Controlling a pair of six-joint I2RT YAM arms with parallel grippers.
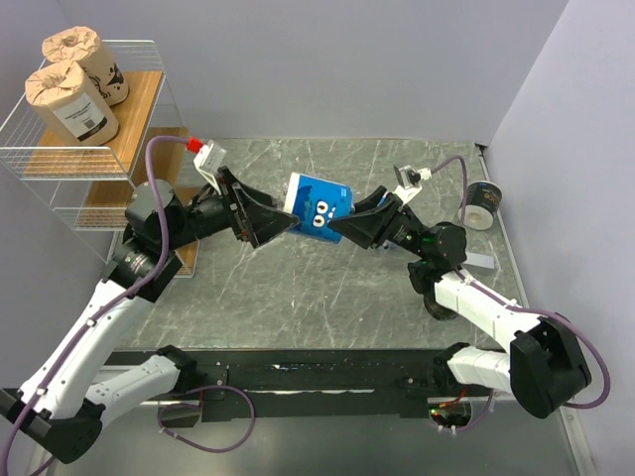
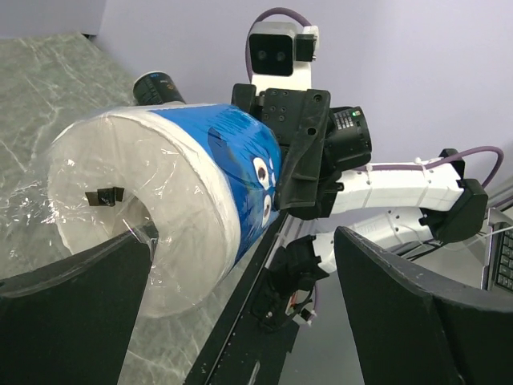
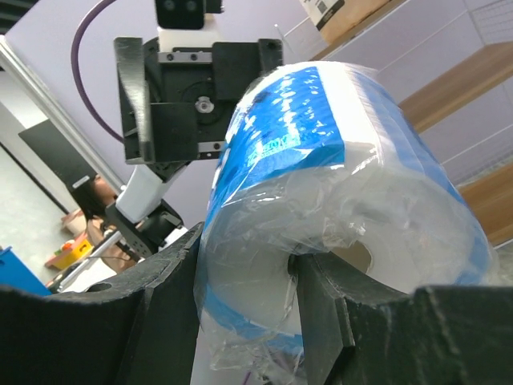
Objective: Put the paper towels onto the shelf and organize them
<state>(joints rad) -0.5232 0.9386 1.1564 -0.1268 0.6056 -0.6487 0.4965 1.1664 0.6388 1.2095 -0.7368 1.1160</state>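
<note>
Blue-and-white roll [image 1: 319, 205] in mid-air over table centre, between your two grippers. Your right gripper [image 1: 337, 226] clamped on roll's wall, one finger inside core. Your left gripper [image 1: 287, 224] spread wide around roll's opposite end; contact unclear. Grey marbled table [image 1: 298, 297]. Two kraft rolls [image 1: 74, 99] on top board of shelf [image 1: 149, 104], far left. Dark roll [image 1: 483, 203] near right wall. Pale lilac walls.

Right tool [image 3: 248, 269] pinching the blue-and-white roll [image 3: 337, 160], super close up
One black finger [image 3: 321, 313] is poked into the hollow core and the other's outside on the left, crinkly wrapper squished between them. The left tool [image 3: 204, 104] faces in from behind, and the shelf [image 3: 481, 80] shows its wooden boards at right.
</note>
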